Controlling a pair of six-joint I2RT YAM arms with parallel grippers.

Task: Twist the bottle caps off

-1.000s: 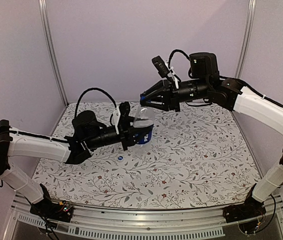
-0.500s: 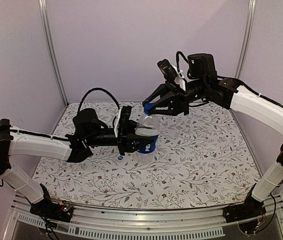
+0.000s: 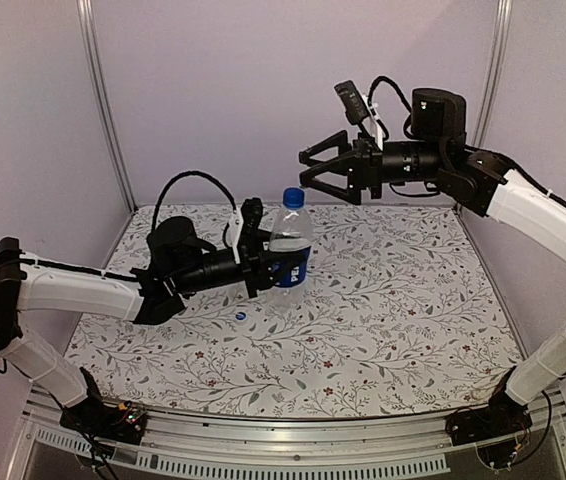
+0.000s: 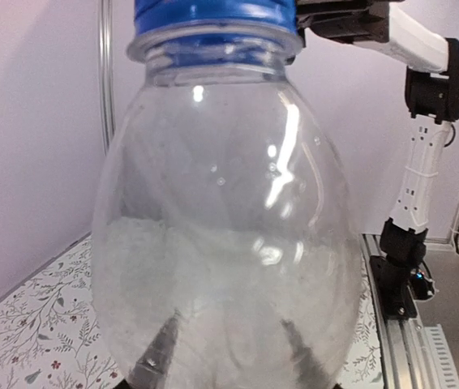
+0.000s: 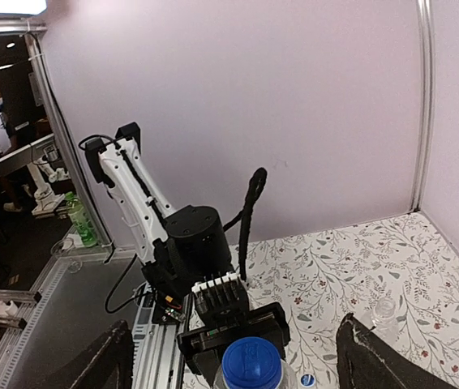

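Top external view: the left gripper (image 3: 266, 258) is clamped on the lower body of the labelled bottle (image 3: 291, 248), jaws either side of the dark blue label. The bottle is held upright above the table (image 3: 413, 320), near the centre. The hold looks meant to brace the bottle against turning, since a grip low on the body leaves the neck free for the other arm.

The screwed-on cap (image 3: 293, 197) is seated on the neck and nothing touches it. The right gripper (image 3: 308, 170) hangs above and to the right of it, clearly apart, jaws spread and empty. From the right wrist view the cap sits low and central between the two fingers (image 5: 108, 361), so the approach line appears roughly aligned but not yet lowered.

Left wrist view is filled by the clear shoulder of the bottle; the dark gripper tips show through the plastic at the bottom edge, which confirms contact.

A loose blue cap (image 3: 242, 314) lies on the table just in front of the held bottle. The second bottle cannot be identified with certainty.

Assessment: one cap appears already off; this one remains to be turned.
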